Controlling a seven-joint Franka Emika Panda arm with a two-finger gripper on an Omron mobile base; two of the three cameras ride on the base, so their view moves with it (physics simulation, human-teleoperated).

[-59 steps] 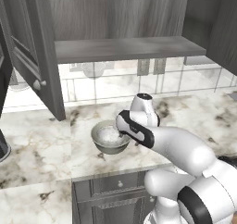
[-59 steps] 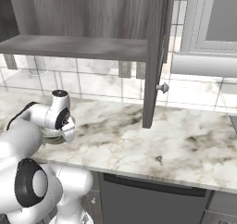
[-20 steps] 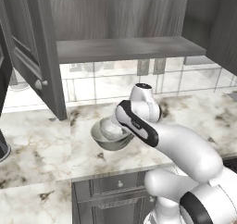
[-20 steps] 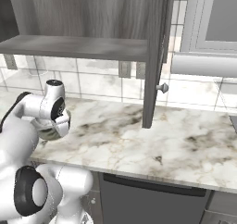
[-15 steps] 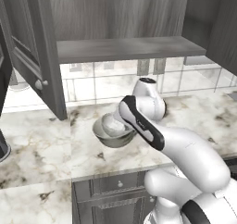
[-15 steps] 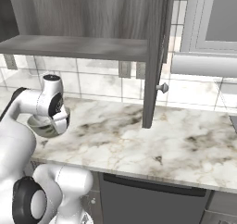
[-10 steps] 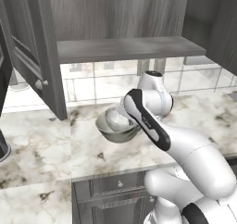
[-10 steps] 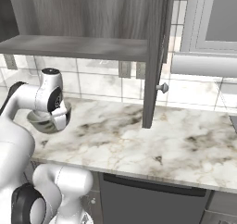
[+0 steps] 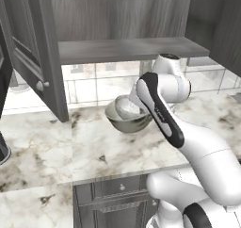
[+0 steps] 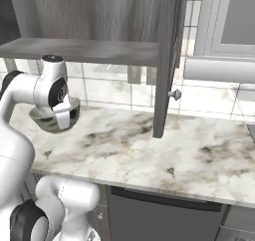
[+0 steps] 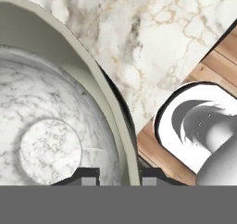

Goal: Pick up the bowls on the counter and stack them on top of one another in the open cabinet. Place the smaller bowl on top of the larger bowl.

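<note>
The gripper (image 11: 112, 173) pinches the rim of the wide grey-green glossy bowl (image 9: 126, 120), hanging below it above the white veined marble counter (image 9: 94, 147); this one-sided rim hold might tilt or slip while rising toward the dark grey wood-grain open cabinet (image 9: 127, 49)

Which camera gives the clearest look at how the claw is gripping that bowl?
The hand view: the gripper straddles the larger bowl at its rim, one fingertip inside, one outside. The left base view shows the bowl lifted off the counter, the grip hidden behind the arm. The right base view shows it half hidden.

Even, soft rendered light, faint shadows under cabinet shelf (image 9: 127, 49); pics low-res, slightly blurry, no glare.
</note>
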